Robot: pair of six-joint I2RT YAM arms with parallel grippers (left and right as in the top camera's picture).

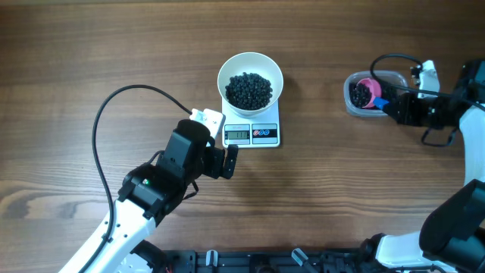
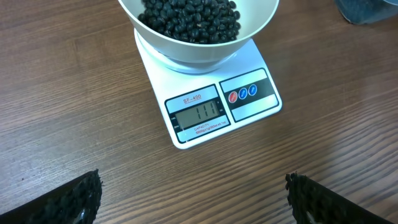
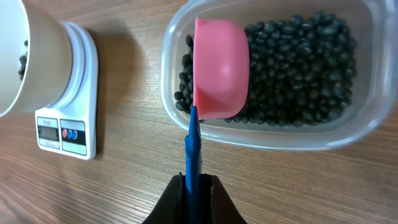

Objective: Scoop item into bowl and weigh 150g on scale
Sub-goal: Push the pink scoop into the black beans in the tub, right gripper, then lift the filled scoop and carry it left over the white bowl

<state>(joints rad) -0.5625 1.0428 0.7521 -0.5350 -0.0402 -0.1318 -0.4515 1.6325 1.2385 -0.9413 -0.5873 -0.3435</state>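
On the brown wooden table (image 1: 76,61), we keep the round glossy white bowl (image 1: 277,76) on the flat white rectangular scale (image 1: 251,134) so its small black beans (image 1: 248,89) register. The grey display (image 2: 198,112) shows 111, short of target. Our left gripper (image 2: 193,199) hangs wide and empty. In the clear plastic tub (image 3: 280,134), our right gripper (image 3: 194,186) pinches the blue-handled pink plastic scoop (image 3: 221,68). We cannot see its load.

beans (image 1: 249,89): small, round, black; a heap sits in the bowl, and more lie in a clear tub (image 1: 352,108) well off to the right.
bowl (image 1: 226,74): round, white, shiny; upright on the scale.
scale (image 1: 252,134): flat, white; screen shows 111.
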